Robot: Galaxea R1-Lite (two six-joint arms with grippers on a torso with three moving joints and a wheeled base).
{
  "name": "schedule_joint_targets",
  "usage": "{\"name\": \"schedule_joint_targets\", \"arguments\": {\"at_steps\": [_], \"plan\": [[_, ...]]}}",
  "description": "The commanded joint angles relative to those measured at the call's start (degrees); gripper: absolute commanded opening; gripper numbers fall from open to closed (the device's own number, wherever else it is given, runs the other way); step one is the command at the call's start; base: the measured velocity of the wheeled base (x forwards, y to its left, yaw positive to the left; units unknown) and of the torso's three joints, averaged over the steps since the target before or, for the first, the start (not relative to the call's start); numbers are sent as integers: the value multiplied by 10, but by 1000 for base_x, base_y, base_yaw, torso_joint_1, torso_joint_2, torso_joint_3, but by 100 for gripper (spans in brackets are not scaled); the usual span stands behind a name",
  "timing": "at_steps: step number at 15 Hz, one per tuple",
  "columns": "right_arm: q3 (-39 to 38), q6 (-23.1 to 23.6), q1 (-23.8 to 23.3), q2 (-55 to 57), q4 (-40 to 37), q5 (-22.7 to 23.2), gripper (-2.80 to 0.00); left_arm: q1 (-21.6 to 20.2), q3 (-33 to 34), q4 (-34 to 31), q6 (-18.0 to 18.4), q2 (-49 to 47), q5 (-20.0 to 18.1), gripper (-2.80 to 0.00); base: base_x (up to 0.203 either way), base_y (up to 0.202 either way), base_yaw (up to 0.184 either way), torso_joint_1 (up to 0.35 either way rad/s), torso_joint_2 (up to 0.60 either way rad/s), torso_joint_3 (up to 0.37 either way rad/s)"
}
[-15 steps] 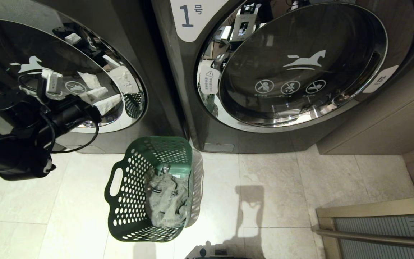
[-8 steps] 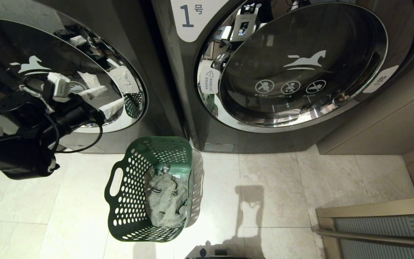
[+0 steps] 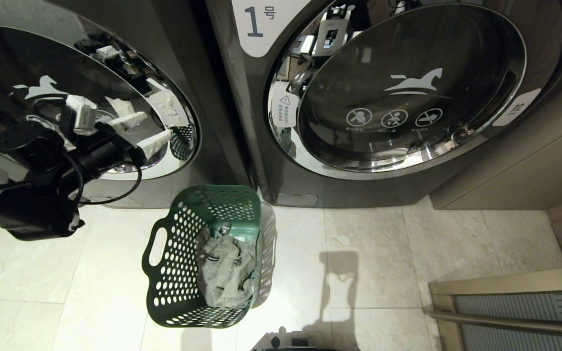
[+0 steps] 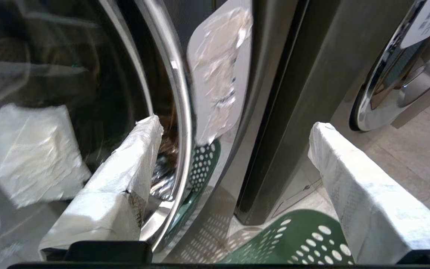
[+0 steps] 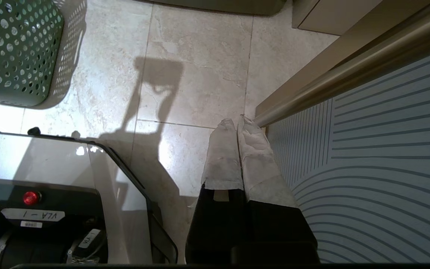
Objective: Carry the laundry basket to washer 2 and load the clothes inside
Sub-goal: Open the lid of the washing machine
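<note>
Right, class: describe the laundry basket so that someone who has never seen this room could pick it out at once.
Two dark grey front-load washers stand side by side, the right-hand washer labelled "1". On the pale tiled floor below the gap between them sits the laundry basket. It is the only dark green thing: plastic, dotted with round holes, with a cut-out handle and crumpled grey-green clothes inside.

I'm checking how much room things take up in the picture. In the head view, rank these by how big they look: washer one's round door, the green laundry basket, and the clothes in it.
1. Washer 1's door, largest by far.
2. The laundry basket.
3. The clothes, smallest, lying inside the basket.
</note>
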State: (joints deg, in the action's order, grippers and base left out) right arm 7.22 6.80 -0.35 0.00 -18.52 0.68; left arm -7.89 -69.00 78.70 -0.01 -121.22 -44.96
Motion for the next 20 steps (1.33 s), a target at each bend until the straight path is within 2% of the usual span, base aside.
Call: {"name": "schedule_joint_targets", "arguments": {"at_steps": [1,7,20], "plan": [[0,1,0,1,-1,0,-280,4,-10,4,-4,-6,-3,0,0,0,0,0,0,0],[0,1,0,1,-1,0,-280,23,-42,4,-26,-25,-4,0,0,0,0,0,0,0],[0,1,0,1,-1,0,-280,31,-138,3,-27,-100,-3,0,0,0,0,0,0,0]]}}
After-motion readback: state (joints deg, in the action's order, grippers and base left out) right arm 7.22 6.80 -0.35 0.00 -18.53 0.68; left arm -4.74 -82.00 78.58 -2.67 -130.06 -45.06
